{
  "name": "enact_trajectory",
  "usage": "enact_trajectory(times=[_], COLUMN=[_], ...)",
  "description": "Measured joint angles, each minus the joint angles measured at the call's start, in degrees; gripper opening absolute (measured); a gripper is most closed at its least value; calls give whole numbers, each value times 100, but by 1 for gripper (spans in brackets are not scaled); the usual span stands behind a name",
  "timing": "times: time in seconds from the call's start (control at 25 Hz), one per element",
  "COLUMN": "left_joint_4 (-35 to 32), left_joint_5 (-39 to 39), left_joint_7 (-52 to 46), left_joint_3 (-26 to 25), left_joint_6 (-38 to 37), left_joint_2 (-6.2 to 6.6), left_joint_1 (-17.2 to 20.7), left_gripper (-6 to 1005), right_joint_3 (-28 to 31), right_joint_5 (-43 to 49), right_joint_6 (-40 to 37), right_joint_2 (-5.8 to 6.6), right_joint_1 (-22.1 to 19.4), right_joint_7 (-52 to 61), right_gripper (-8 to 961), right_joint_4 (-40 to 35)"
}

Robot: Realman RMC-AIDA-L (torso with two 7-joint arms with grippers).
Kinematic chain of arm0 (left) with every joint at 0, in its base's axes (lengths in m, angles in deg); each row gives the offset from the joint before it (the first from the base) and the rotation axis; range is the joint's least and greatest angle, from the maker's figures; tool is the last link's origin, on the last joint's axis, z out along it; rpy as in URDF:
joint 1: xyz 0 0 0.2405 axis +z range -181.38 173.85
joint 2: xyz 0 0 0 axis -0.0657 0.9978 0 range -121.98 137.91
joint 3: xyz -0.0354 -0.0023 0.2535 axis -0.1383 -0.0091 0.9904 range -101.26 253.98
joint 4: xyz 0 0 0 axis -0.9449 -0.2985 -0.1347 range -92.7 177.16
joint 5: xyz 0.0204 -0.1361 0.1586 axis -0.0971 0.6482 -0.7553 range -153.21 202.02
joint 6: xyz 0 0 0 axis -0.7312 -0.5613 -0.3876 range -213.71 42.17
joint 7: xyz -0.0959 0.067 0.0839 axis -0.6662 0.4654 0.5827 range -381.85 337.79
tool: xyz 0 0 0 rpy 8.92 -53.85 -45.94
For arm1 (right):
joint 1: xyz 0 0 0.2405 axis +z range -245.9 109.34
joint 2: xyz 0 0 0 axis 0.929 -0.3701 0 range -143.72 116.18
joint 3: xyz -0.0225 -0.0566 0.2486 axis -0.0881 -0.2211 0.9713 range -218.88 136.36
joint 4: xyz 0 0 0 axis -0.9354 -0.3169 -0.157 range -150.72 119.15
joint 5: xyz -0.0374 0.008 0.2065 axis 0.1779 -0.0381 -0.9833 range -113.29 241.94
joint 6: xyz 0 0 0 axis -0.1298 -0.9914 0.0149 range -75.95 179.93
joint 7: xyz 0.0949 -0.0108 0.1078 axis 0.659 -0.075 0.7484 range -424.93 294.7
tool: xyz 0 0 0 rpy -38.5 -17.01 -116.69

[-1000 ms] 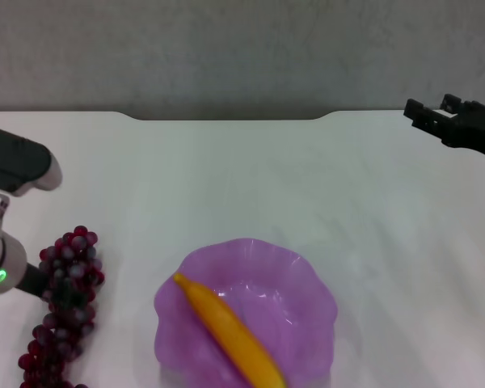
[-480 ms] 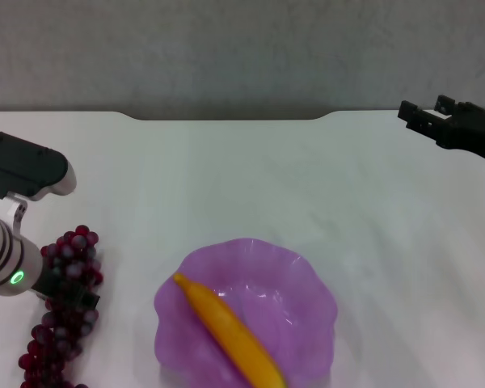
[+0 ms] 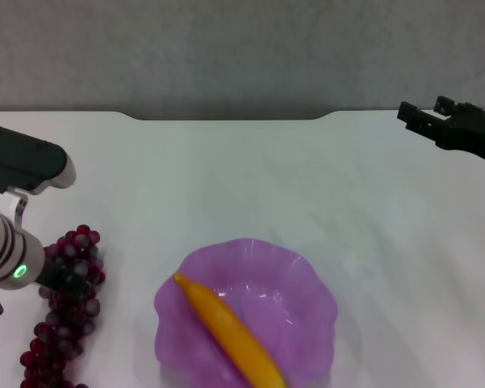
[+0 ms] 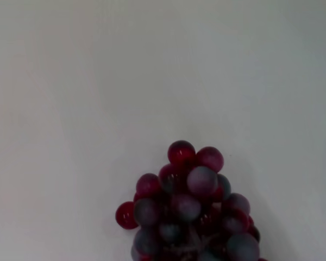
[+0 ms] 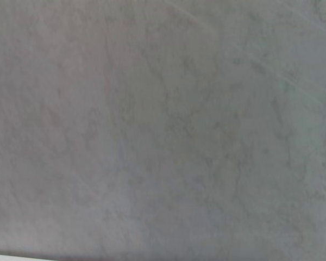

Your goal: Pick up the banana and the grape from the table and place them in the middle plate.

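The banana (image 3: 230, 331) lies diagonally inside the middle plate (image 3: 307, 279), a purple dish with a wavy rim near the table's front. The grape (image 3: 61, 323) bunch lies on the white table (image 3: 250, 178) at the front left. My left gripper (image 3: 65, 280) is down on the upper part of the bunch, its dark end set among the berries. The left wrist view shows the grape (image 4: 190, 209) close up against the bare table. My right gripper (image 3: 426, 113) hangs open and empty at the far right, well away from the plate.
A grey wall (image 3: 242, 48) runs behind the table's notched far edge (image 3: 226, 118). The right wrist view shows only a grey mottled surface (image 5: 163, 130). Bare tabletop lies between the plate and the far edge.
My left arm has swung to the right and settled lower onto the top of the grape bunch. The bunch has barely shifted. The right gripper has edged slightly left.
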Motion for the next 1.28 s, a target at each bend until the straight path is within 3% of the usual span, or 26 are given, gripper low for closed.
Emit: enact_trajectory(times=[0.64,0.92,1.28], left_joint_4=[-8,97,1211], left_joint_5=[0,1,-5], left_joint_7=[74,151,152], left_joint_3=[-43,-20,-58], left_joint_6=[-15,-163,-414], left_joint_2=[23,9,28], left_joint_1=[-17,38,607], left_gripper=[202,181,176], right_joint_3=[2,1,1], right_joint_5=[-4,-25,-20], right_joint_6=[1,1,1], right_joint_2=[-9,-9,-10], right_joint_1=[-4,-12,-17], right_joint_7=[9,9,9], right_gripper=[771,770,770], right_joint_4=[-12,-13,9])
